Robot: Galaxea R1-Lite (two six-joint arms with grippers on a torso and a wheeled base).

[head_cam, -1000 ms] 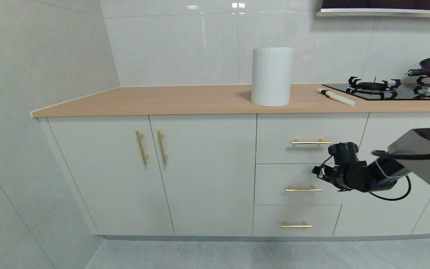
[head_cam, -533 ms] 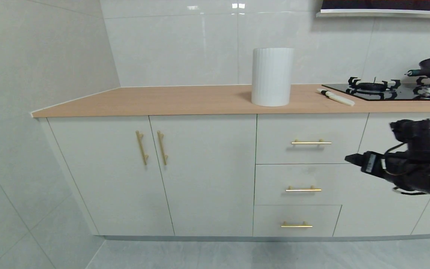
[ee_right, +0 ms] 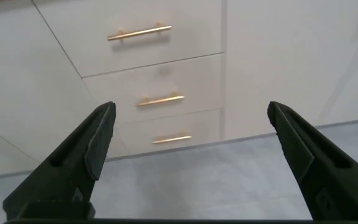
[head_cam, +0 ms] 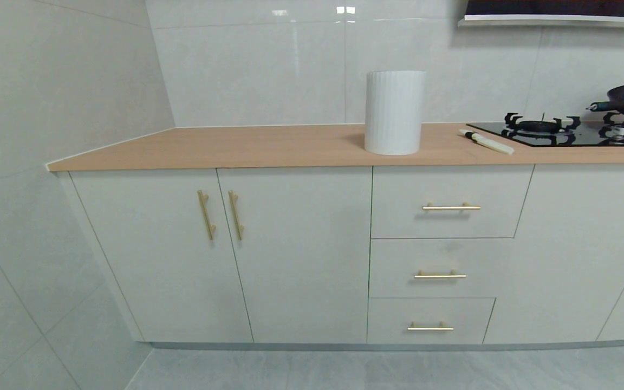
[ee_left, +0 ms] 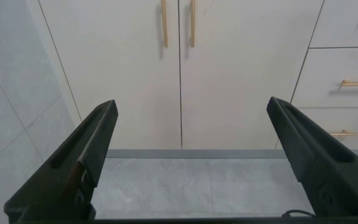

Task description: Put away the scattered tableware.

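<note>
Utensil (head_cam: 486,141) lay on countertop (head_cam: 236,146) near white holder (head_cam: 395,111). Left gripper (ee_left: 191,106) and right gripper (ee_right: 191,107) both gaped empty, low before cabinets (head_cam: 301,244). Next move likely needed right arm raised, pinching across utensil's width.

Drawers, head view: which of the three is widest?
The top drawer, just under the countertop; its right edge runs farther right than the middle drawer or the bottom drawer.

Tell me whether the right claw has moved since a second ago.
Yes. The right claw swung to the robot's right, away from the middle drawer handle it was beside in the head view; it now hangs open.
</note>
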